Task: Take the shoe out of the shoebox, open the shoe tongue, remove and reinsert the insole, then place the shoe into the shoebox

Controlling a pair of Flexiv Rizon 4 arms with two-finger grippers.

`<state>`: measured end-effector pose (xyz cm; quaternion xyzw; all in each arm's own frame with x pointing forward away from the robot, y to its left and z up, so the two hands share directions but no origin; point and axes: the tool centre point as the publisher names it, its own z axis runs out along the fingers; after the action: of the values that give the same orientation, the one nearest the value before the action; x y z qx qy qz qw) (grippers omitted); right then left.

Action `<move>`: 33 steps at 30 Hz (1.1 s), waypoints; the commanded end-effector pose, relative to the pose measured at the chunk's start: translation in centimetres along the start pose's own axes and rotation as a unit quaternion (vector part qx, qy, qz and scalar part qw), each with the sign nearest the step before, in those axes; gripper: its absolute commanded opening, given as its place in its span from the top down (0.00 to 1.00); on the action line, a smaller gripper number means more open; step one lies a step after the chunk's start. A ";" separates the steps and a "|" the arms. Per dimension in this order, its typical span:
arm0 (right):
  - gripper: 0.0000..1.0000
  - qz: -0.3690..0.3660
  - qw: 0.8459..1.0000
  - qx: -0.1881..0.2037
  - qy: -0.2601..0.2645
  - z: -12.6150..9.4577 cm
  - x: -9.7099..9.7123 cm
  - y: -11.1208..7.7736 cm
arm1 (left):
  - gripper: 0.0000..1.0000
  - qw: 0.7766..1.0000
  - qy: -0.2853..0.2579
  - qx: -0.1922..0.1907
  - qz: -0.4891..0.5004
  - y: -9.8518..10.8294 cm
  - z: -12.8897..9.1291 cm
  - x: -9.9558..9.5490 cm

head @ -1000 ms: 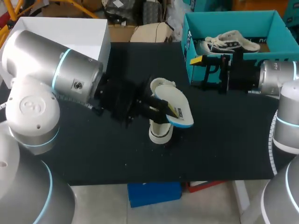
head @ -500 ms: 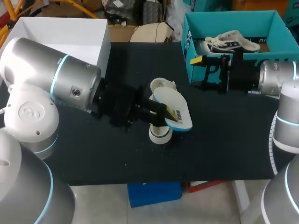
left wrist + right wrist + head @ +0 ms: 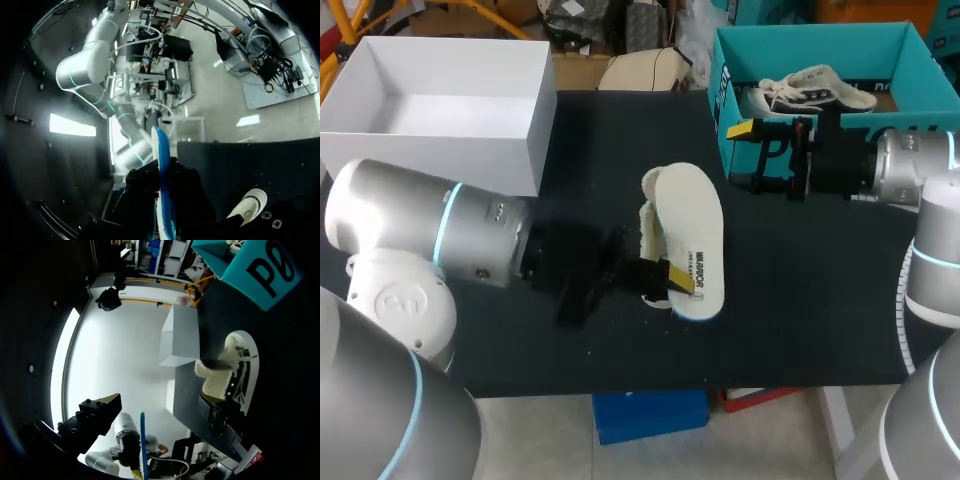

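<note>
Left gripper [image 3: 670, 278] is clamped on the near end of the insole [image 3: 692, 238], which runs lengthwise toward the far side. The shoe [image 3: 648, 222] lies just left of it, mid-table. Right gripper [image 3: 735, 155], fingers apart, hangs farther off.

Left hand [image 3: 670, 281] clamped (right hand [image 3: 742, 155] spread).

On the black bench [image 3: 800, 300], the open white cardboard box [image 3: 440, 100] sits far left, the teal cardboard shoebox [image 3: 820, 45] far right, a pale sneaker [image 3: 810, 90] inside it. Mid-bench, the cream foam insole [image 3: 692, 235] overlaps the cream shoe [image 3: 648, 215].
</note>
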<state>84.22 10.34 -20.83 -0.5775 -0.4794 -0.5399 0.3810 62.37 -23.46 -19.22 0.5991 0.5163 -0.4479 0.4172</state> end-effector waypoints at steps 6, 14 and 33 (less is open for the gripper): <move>0.00 0.000 1.000 -0.001 0.000 0.2 -0.1 -0.1 | 1.00 0.995 -0.065 0.003 0.075 1.3 -0.2 3.3; 0.00 0.000 1.000 -0.001 0.000 0.2 -0.1 -0.1 | 1.00 0.995 -0.057 0.004 0.082 3.8 0.5 5.7; 0.00 0.000 1.000 -0.001 0.000 0.2 -0.1 -0.1 | 1.00 0.998 -0.038 -0.005 0.049 11.1 -0.3 8.1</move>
<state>84.28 10.38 -20.86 -0.5773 -0.4797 -0.5397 0.3813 72.82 -22.21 -26.55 0.5977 0.4772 -0.4416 0.4690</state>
